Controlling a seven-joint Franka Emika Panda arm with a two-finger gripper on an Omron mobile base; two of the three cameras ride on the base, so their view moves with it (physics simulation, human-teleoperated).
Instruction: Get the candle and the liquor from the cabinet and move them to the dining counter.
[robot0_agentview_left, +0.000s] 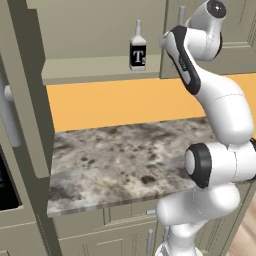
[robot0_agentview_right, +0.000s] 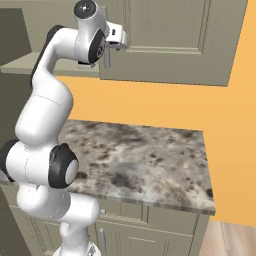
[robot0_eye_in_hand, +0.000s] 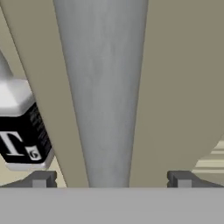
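The liquor (robot0_agentview_left: 137, 50), a clear bottle with a black "T" label, stands on the shelf of the cabinet (robot0_agentview_left: 90, 67), whose left side is open. The bottle (robot0_eye_in_hand: 19, 135) also shows at the left of the hand view. My gripper (robot0_eye_in_hand: 111, 179) is open at the closed right door (robot0_agentview_right: 165, 40), with the long grey bar handle (robot0_eye_in_hand: 105, 96) standing between its fingertips (robot0_eye_in_hand: 41, 179). From the right base view the hand (robot0_agentview_right: 111, 40) is up against that handle (robot0_agentview_right: 106, 57). The candle and the dining counter are out of view.
A wall-backed marble worktop (robot0_agentview_left: 125, 155) lies below the cabinet, with an orange wall (robot0_agentview_left: 125, 102) behind it. The opened cabinet door (robot0_agentview_left: 20, 110) juts out at the left. Lower drawers (robot0_agentview_right: 150, 225) sit under the worktop.
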